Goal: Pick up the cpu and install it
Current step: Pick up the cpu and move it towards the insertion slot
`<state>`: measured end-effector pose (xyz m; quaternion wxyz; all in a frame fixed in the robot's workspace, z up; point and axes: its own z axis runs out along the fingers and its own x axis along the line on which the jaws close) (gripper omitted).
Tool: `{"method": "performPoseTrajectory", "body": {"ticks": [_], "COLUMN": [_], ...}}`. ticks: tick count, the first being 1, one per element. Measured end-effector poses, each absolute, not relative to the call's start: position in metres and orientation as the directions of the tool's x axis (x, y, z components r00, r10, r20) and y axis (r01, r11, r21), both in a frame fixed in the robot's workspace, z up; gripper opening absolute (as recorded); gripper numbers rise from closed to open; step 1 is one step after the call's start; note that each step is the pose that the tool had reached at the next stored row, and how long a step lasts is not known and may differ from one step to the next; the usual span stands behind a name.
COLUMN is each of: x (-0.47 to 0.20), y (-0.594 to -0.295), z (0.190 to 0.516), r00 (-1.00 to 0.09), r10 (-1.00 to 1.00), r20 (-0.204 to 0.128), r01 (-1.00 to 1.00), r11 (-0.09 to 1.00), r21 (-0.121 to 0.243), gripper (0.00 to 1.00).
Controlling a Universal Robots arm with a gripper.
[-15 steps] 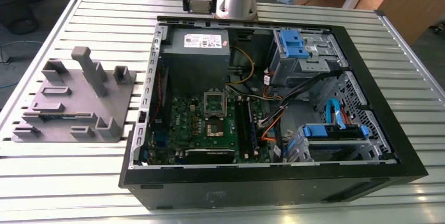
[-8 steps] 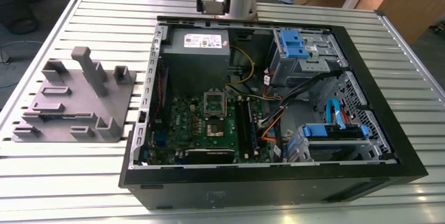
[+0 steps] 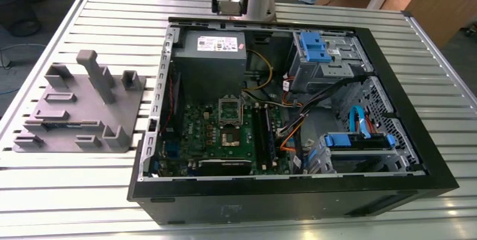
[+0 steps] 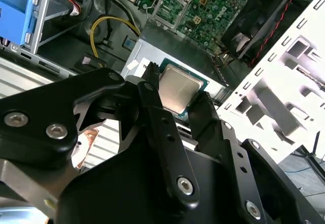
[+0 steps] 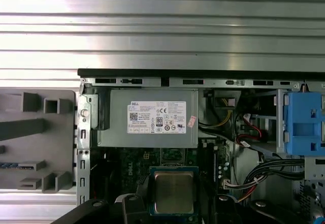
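Matte black jointed fingers (image 4: 158, 118) pinching cpu (image 4: 179, 88) | cpu flat, square, shiny silver-grey top, green rim

Partial views all round from my seat.
In the exterior view the gripper (image 3: 231, 5) runs off the top edge, its load too small to tell. In the second wrist view the fingers (image 4: 155, 109) cover a lower corner of the cpu (image 4: 177, 88). The first wrist view crops the grey tray (image 5: 51, 137) at its edge.
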<state>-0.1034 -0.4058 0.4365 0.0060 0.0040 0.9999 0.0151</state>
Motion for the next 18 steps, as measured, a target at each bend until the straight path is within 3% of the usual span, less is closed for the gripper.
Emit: {"method": "performPoseTrajectory", "body": {"ticks": [18], "x": [-0.103], "y": [-0.419], "z": [0.422], "r00": [-1.0], "r10": [0.008], "r20": [-0.012], "r01": [0.008], "r11": [1.0], "r21": [0.03], "gripper": [0.47]}}
